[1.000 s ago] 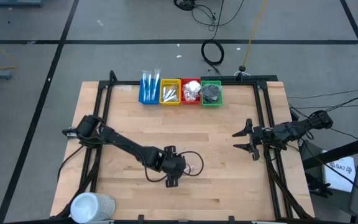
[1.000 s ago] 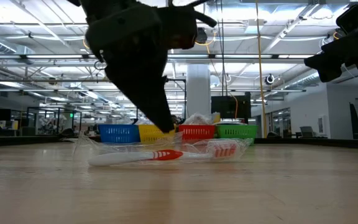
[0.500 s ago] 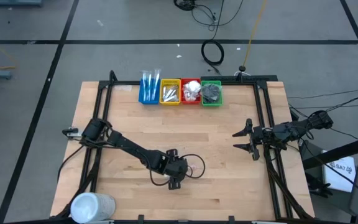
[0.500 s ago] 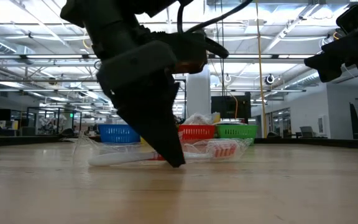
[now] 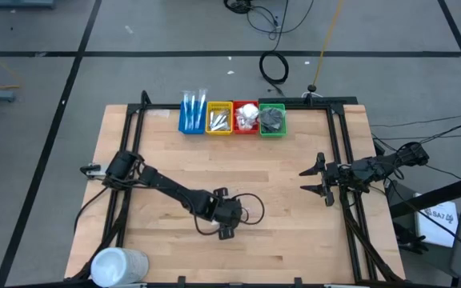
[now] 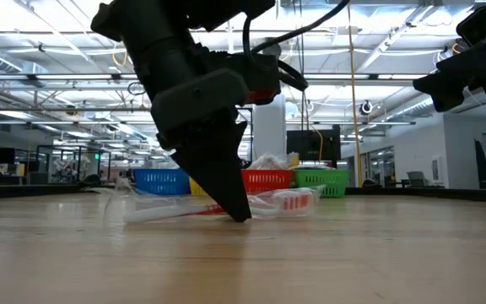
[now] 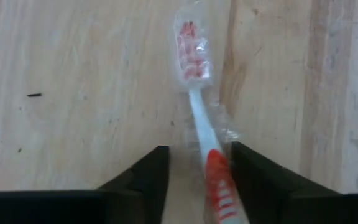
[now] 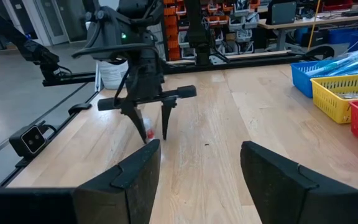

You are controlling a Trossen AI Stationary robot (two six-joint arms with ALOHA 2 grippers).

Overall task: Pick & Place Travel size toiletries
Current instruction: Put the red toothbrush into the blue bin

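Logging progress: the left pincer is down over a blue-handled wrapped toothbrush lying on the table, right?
Not blue. The left wrist view shows the wrapped toothbrush has a red-and-white handle. The rest holds: the left pincer is down over it, fingers either side, on the table.

The wooden tabletop (image 5: pixel 294 232) carries four bins at its far edge: blue (image 5: pixel 192 117), yellow (image 5: pixel 219 118), red (image 5: pixel 246 117), green (image 5: pixel 272 119). A wrapped toothbrush (image 7: pixel 199 118) lies near centre; a white cylinder (image 5: pixel 118 265) lies near left.
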